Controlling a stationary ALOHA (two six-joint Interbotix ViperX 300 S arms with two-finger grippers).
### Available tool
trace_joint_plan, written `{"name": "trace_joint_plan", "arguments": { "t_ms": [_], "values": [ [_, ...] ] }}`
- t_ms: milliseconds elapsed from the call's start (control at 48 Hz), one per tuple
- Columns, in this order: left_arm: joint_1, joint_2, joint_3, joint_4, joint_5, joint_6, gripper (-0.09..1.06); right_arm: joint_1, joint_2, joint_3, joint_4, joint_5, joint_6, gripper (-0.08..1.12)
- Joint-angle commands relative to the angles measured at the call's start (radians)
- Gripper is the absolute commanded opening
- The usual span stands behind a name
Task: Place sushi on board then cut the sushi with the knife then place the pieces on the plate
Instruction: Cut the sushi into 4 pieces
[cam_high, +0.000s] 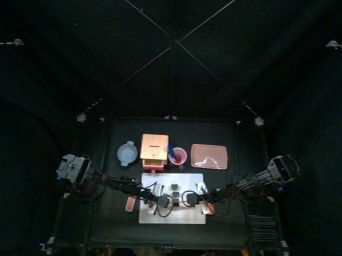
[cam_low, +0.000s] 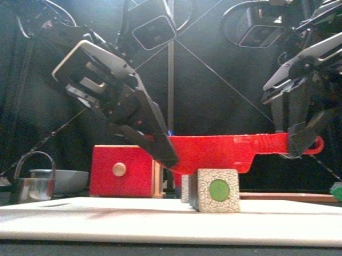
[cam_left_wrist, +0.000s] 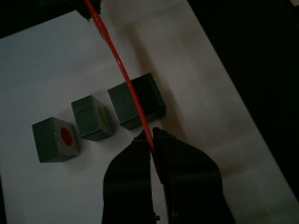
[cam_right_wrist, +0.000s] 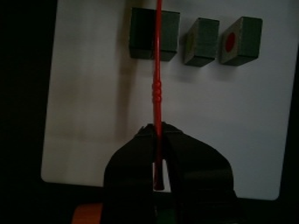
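The black counter (cam_high: 94, 225) holds a white board (cam_high: 181, 215) near its front. Behind the board, a bit to the right, lies the pink plate (cam_high: 210, 155).

The sushi (cam_right_wrist: 201, 37) is on the board. It is three dark green blocks in a row, just beside each other. One block shows a red dot on its end.

The red knife (cam_low: 234, 152) hangs over the board, above the block at one end of the row. The left fingers (cam_left_wrist: 176, 171) are part open around one end of the knife. The right fingers (cam_right_wrist: 187, 166) pinch the other end, by the bumpy handle.

The blocks look small, light and hard, with smooth sides. I think they could slide or tip if pushed. It seems best to take one block at a time, from above, squeezing two flat sides.

The knife looks thin and stiff. It may twist in a pinch, so the handle is the safer place to hold.
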Motion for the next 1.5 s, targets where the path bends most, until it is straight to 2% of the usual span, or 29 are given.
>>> {"name": "trace_joint_plan", "arguments": {
  "t_ms": [21,250,458,521,667,750,812,854,1021,1104,1167,1229,1312,1354,1500],
  "values": [
    [-0.032,-0.002,-0.026,0.005,-0.005,0.005,0.29,-0.026,-0.005,-0.028,-0.011,-0.008,0.000,0.29],
    [-0.038,0.049,-0.037,0.005,-0.005,0.005,0.29,-0.018,0.104,-0.032,0.017,-0.046,0.003,0.29],
    [-0.041,0.031,-0.043,0.006,-0.005,0.008,0.29,-0.015,0.061,-0.049,0.035,-0.009,0.003,0.29],
    [-0.040,0.000,-0.043,0.017,0.000,0.008,0.29,-0.014,0.032,-0.061,0.029,0.008,0.003,0.29],
    [-0.026,-0.109,-0.034,0.066,0.028,0.006,0.29,-0.020,-0.063,-0.095,-0.021,0.094,-0.006,0.29],
    [0.029,-0.156,-0.021,0.080,0.011,0.005,0.31,-0.020,-0.110,-0.097,-0.075,0.132,0.002,0.29],
    [0.074,-0.184,-0.008,0.081,-0.023,0.008,0.37,-0.026,-0.141,-0.094,-0.107,0.155,0.002,0.29],
    [0.089,-0.193,0.002,0.084,-0.054,0.009,0.44,-0.035,-0.158,-0.094,-0.120,0.166,0.000,0.29],
    [0.109,-0.212,0.032,0.094,-0.133,0.006,0.78,-0.058,-0.206,-0.080,-0.121,0.210,0.005,0.29],
    [0.138,-0.236,0.049,0.092,-0.216,0.006,0.89,-0.060,-0.221,-0.044,-0.080,0.219,0.011,0.29],
    [0.163,-0.253,0.067,0.092,-0.304,0.006,0.90,-0.060,-0.239,-0.025,0.020,0.222,0.011,0.29],
    [0.184,-0.264,0.091,0.092,-0.413,0.006,0.90,-0.061,-0.267,-0.009,0.158,0.229,0.011,0.29],
    [0.196,-0.262,0.123,0.094,-0.523,0.011,0.90,-0.066,-0.308,0.012,0.354,0.242,0.029,0.29],
    [0.202,-0.258,0.138,0.094,-0.548,0.011,0.90,-0.069,-0.327,0.026,0.436,0.242,0.074,0.30],
    [0.206,-0.259,0.192,0.092,-0.549,0.008,0.90,-0.091,-0.360,0.075,0.612,0.253,0.413,0.30]
  ]
}}
